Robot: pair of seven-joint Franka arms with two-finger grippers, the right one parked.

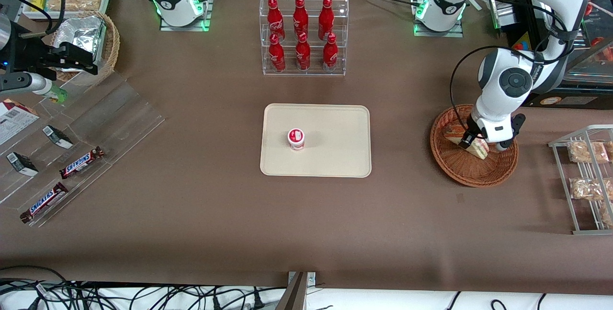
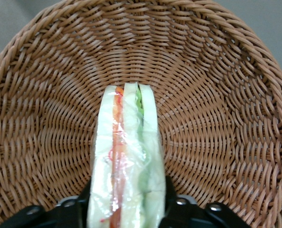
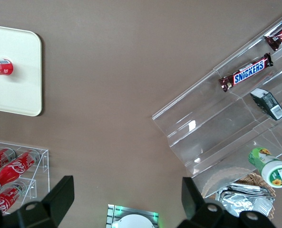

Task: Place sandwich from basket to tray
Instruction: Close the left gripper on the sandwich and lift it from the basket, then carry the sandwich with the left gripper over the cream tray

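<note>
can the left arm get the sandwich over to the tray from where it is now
Probably yes. The pincer is shut on the sandwich in the basket, nothing stands between it and the tray, and only a small cup sits there.

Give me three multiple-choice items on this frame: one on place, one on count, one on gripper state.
1. Where is the sandwich?
A. On the tray
B. In the basket
C. On the acrylic rack

2. How many red bottles stand in the clear rack?
A. Four
B. Six
C. Eight

3. What is the gripper doing?
A. Shut on the sandwich
B. Open above the tray
C. Holding a bottle

Key: 1 B, the wedge sits over wicker in the wrist view. 2 B, two rows of three. 3 A, dark fingers press both sides of the sandwich; the tray holds only a small cup.
</note>
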